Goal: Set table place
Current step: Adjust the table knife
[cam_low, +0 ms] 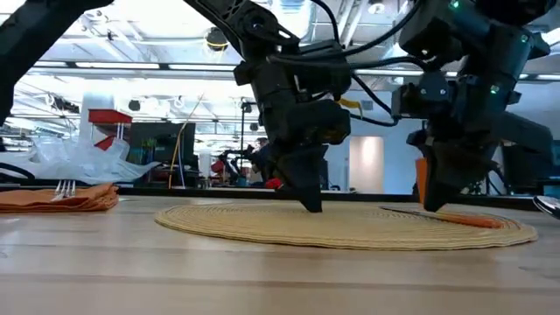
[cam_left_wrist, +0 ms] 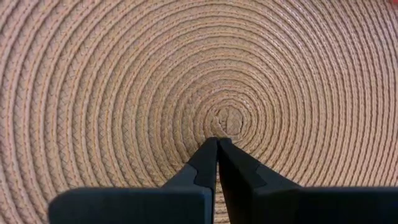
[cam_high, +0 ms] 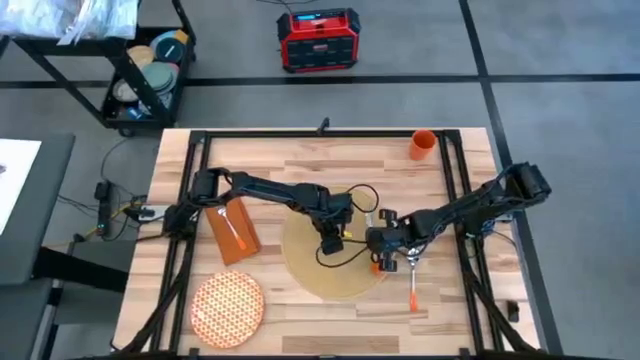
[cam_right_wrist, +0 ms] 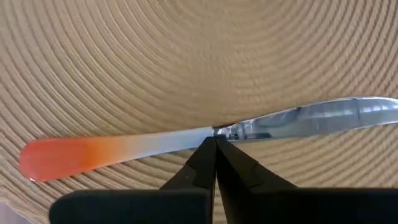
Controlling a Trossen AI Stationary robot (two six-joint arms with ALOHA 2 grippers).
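On the table (cam_high: pixel 300 160), from left to right: the plate (cam_high: pixel 227 306) lies at the near left corner. The napkin (cam_high: pixel 233 232) lies behind it, carrying a fork (cam_high: pixel 231 226). The placemat (cam_high: pixel 310 262) lies at centre. The left gripper (cam_left_wrist: pixel 217 144) rests its tip on the mat's middle, fingers pressed together, holding nothing. The right gripper (cam_right_wrist: pixel 214 142) stands at the mat's right edge, fingers pressed together, tip touching a knife (cam_right_wrist: pixel 186 140) lying on the mat. A spoon (cam_high: pixel 413 283) lies just beside the mat. The cup (cam_high: pixel 422 145) stands at the far right
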